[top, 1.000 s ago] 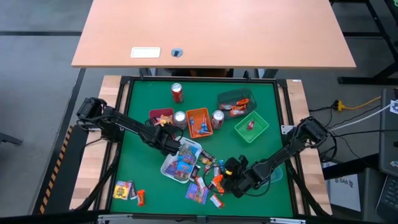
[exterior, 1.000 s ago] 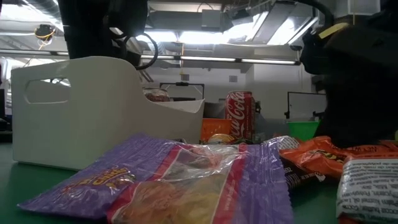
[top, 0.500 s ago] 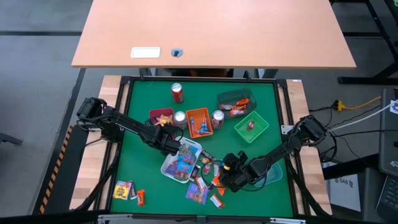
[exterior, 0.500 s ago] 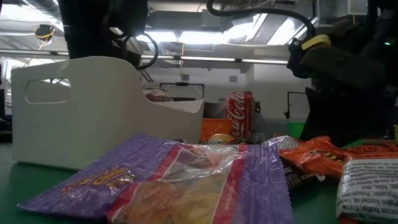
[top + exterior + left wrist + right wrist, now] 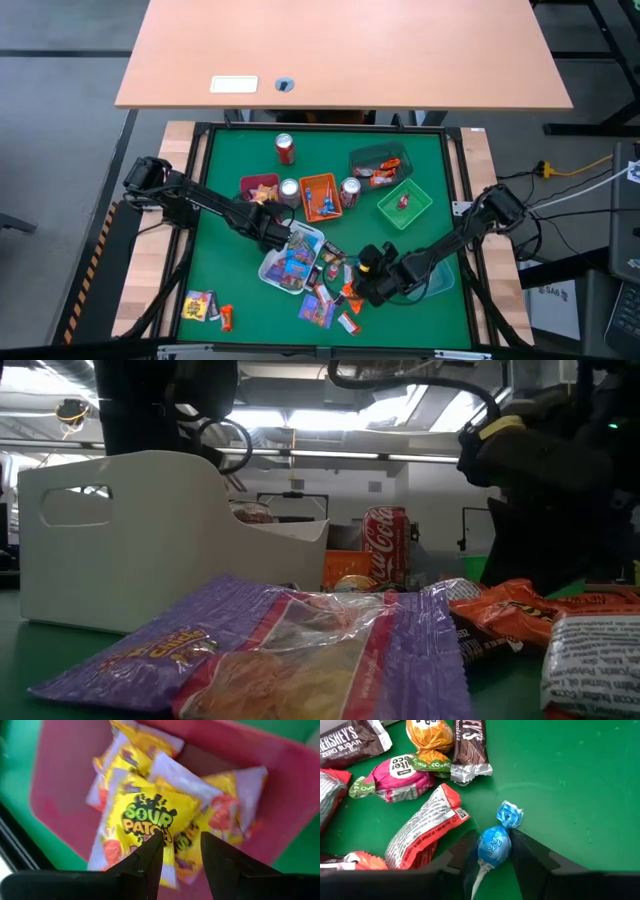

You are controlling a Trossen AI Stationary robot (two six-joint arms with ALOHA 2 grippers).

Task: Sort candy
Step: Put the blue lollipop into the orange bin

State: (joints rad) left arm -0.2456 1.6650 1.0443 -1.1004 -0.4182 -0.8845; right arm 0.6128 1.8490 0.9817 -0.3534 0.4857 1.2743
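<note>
Many wrapped candies (image 5: pixel 325 290) lie in a heap on the green mat near the near edge, and more fill the white tray (image 5: pixel 290 255). My right gripper (image 5: pixel 360 287) is over the heap's right side, shut on a blue lollipop (image 5: pixel 494 845). Beside it lie an orange-and-white packet (image 5: pixel 422 840), a pink sweet (image 5: pixel 395 777) and brown chocolate bars (image 5: pixel 470 745). My left gripper (image 5: pixel 180 837) hangs open above the maroon tray (image 5: pixel 65 775), which holds yellow sour-candy packets (image 5: pixel 145 815). It touches nothing. My right gripper pinches the blue lollipop's round head (image 5: pixel 495 851) between its two fingers (image 5: pixel 525 855), coming from above. The twisted wrapper end (image 5: pixel 509 814) sticks out beyond the fingertips and the white stick (image 5: pixel 477 880) runs back between the fingers. Whether it is lifted clear, I cannot tell.
An orange tray (image 5: pixel 320 195), a green tray (image 5: pixel 404 203) and a dark tray (image 5: pixel 378 163) stand toward the far side, with soda cans (image 5: pixel 285 148) (image 5: pixel 350 190) among them. A few candies (image 5: pixel 205 305) lie at the near left corner. Bare mat lies right of the heap.
My right gripper has moved only slightly, over the heap of candies.
</note>
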